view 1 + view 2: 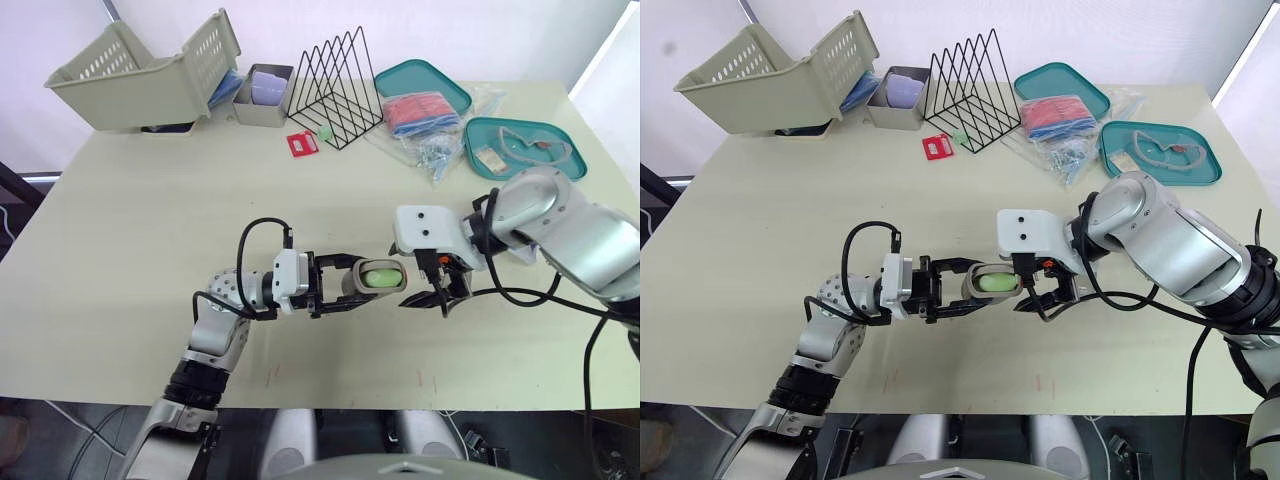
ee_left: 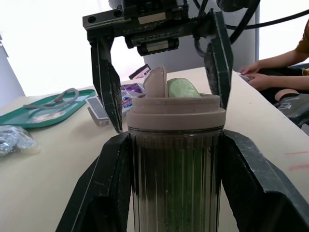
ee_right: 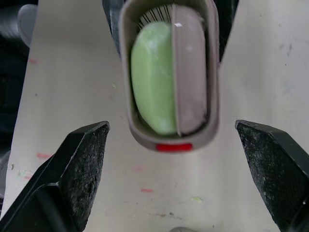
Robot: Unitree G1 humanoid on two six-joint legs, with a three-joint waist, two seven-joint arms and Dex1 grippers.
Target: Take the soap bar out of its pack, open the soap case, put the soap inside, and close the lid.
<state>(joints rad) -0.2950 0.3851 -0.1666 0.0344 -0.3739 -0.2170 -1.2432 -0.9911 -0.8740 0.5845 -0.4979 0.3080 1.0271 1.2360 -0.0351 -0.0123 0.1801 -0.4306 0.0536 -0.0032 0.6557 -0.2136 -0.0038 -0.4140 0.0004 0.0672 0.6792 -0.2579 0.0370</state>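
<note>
The table [image 1: 120, 260] carries all items. At its far left corner a slatted basket [image 1: 140, 80] stands upright, with a small grey box [image 1: 262, 95] just beside it. Along the far edge, near the middle, stands a black wire rack [image 1: 335, 95]. Toward the far right corner are two teal trays: one [image 1: 425, 72] partly under a clear bag of coloured goods [image 1: 420, 115], the other [image 1: 525, 150] near the right edge. A small red card [image 1: 302, 144] lies flat in front of the rack. Near the front edge, at mid-table, the two grippers meet above the surface. The left gripper [image 1: 352, 281] is clamped on the ribbed clear body of the soap case [image 1: 375, 278], one finger on each side, with the case mouth pointing toward the right gripper [image 1: 430, 298]. The right gripper is spread wide – its fingers [image 3: 77, 164] stand apart on either side of the case mouth, touching nothing. The green soap [image 3: 153, 77] sits in the case mouth and protrudes past the rim. The taupe lid [image 3: 189, 72] stands on edge beside the soap, so the mouth is not closed. A small red mark [image 3: 174, 146] shows on the case rim. A person's hands [image 2: 263, 79] rest at the table edge beyond the grippers.
</note>
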